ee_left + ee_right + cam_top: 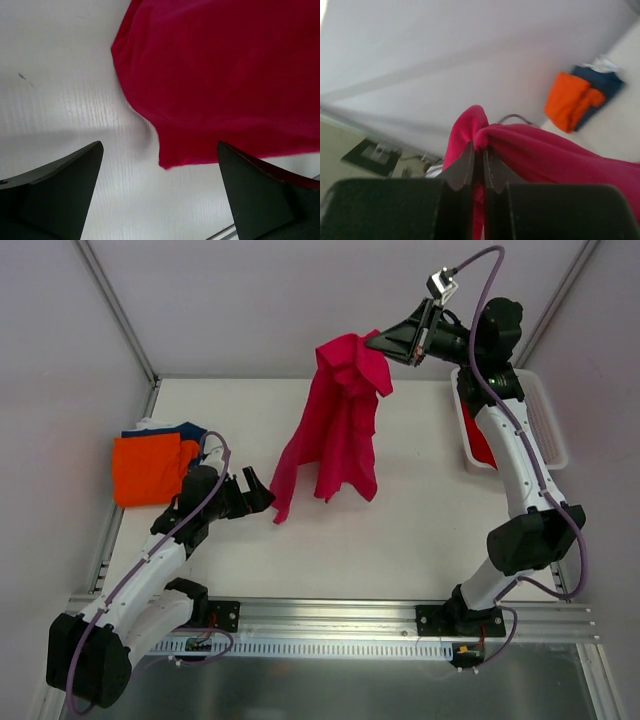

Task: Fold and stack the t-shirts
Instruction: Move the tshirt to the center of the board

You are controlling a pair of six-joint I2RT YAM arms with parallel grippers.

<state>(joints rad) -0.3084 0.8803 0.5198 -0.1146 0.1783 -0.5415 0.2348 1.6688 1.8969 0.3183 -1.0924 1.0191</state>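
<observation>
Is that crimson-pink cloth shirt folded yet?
No, unfolded: the crimson-pink cloth shirt hangs loose and draping from the shut right gripper, which pinches one bunched edge.

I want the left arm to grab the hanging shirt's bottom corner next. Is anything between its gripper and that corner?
Nothing visible. The left gripper stands open, with only bare table between it and the low corner of the magenta t-shirt, which hangs from the shut right gripper.

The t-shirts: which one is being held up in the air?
The crimson-pink t-shirt, dangling from the shut right gripper. The orange t-shirt and navy t-shirt lie folded flat on the left.
</observation>
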